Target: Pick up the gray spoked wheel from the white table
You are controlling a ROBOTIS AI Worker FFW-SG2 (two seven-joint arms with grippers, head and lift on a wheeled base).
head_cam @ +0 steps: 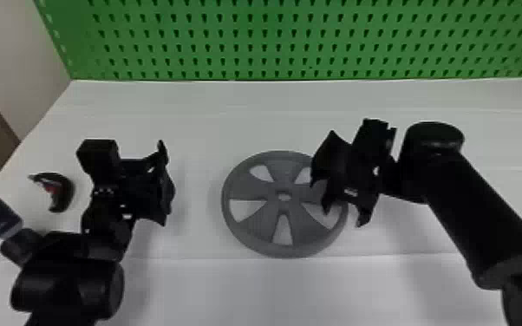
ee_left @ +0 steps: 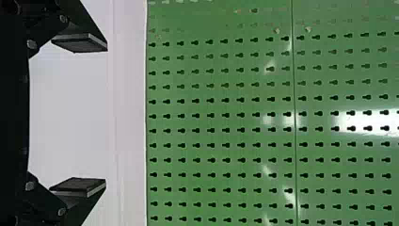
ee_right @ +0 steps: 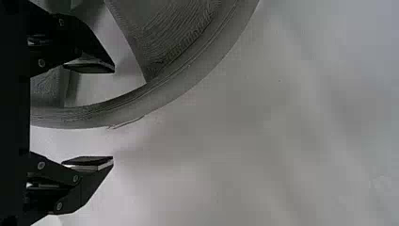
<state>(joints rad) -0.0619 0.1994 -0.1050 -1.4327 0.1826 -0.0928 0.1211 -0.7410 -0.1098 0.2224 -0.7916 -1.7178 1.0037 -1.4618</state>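
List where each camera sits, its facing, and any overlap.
Head view: on the head, facing forward and down over wheel, table and green board; left arm and right arm show.
Left wrist view: on that wrist, facing over the table toward the board; the open left hand shows.
Right wrist view: on that wrist, facing down at wheel and table; the open right hand shows.
Head and left wrist views share board and table; head and right wrist views share wheel and table.

Gray spoked wheel point(ee_right: 174, 33), rim point(ee_right: 94, 115) (faintly ridged) showing between right gripper's point(head_cam: 344, 216) parted fingers point(ee_right: 89, 160), white table point(ee_right: 263, 150)
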